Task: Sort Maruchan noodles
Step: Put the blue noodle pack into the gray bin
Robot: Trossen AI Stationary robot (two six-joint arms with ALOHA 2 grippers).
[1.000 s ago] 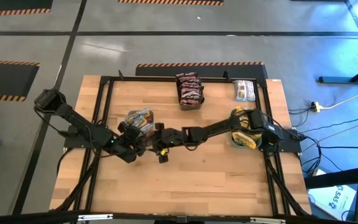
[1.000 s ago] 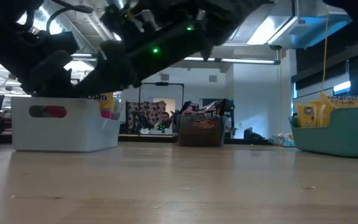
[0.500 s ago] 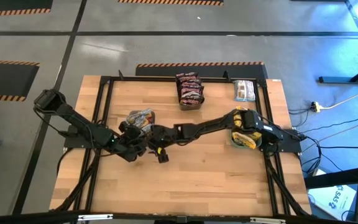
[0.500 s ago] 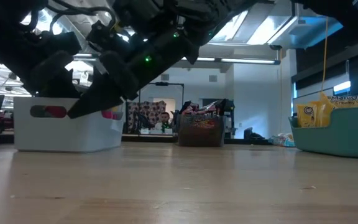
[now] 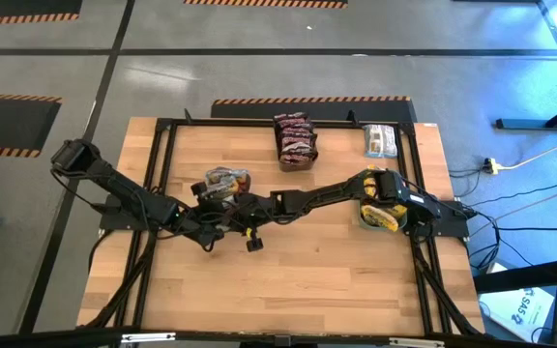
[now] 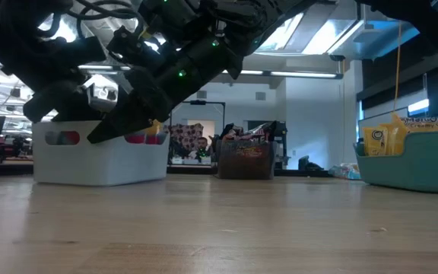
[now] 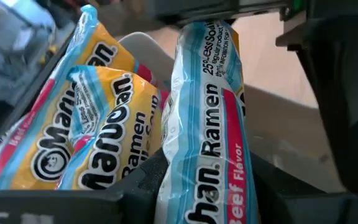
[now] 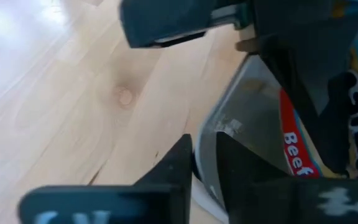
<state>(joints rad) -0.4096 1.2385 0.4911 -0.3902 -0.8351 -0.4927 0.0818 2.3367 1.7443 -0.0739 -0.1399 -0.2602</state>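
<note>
Pale wood table [image 5: 307, 271], glossy crinkled ramen packet [image 7: 207, 124], white bin [image 6: 101, 156]

Dark arms [image 6: 166, 46] reach down over a white bin [image 6: 101, 156] near the table's [image 6: 219, 228] left edge; a dark box of packets [image 6: 245, 158] sits mid-table, a teal bin [image 6: 417, 164] at the right edge
</note>
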